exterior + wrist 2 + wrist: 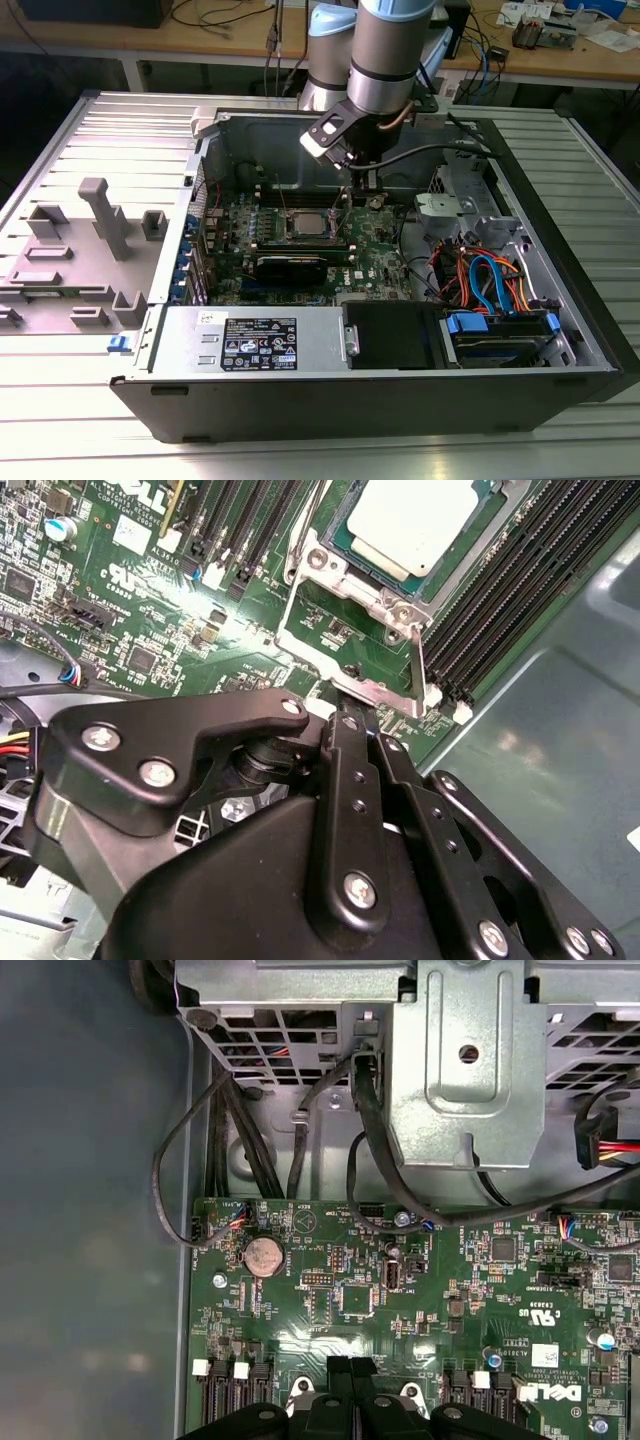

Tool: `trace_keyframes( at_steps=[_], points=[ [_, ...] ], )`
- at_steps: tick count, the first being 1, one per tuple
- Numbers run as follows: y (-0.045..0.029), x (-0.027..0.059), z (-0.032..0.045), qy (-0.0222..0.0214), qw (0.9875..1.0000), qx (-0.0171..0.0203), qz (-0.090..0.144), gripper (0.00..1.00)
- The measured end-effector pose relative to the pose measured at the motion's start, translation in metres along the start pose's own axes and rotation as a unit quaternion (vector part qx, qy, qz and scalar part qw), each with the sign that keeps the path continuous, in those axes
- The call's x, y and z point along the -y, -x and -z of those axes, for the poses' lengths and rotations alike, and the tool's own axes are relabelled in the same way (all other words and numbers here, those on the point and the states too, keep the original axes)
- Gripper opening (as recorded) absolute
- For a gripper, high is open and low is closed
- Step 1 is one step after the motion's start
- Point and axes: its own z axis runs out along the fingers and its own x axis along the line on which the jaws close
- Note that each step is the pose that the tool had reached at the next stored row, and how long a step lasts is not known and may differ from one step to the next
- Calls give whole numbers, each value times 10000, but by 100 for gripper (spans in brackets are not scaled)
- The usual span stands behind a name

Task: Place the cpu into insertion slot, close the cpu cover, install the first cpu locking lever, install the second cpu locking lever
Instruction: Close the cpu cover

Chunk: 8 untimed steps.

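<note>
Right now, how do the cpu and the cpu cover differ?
The cpu has a solid pale metal top; the cpu cover is a frame with an open window. The cpu lies flat; the cpu cover is swung open beside it, its edge at the hand. Both are silvery metal.

This is a robotics or electronics lab. An open desktop computer case (380, 400) lies on a slotted aluminium table (130, 120). A robot arm (385, 50) reaches in from twelve o'clock, where a wooden workbench (230, 45) holds loose cables (215, 15) and circuit boards (540, 30). Grey moulded fixtures (100, 215) sit at nine o'clock.
</note>
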Motion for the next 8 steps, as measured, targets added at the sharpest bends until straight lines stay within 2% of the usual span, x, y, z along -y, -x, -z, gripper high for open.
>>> trace_keyframes(
  at_steps=[4, 5, 8],
  points=[
    [-2, 54, -4, 0, 10000, 0, 0, 11],
    [-3, 106, -8, 0, 10000, 0, 0, 11],
    [-3, 115, -10, 0, 10000, 0, 0, 11]
  ],
)
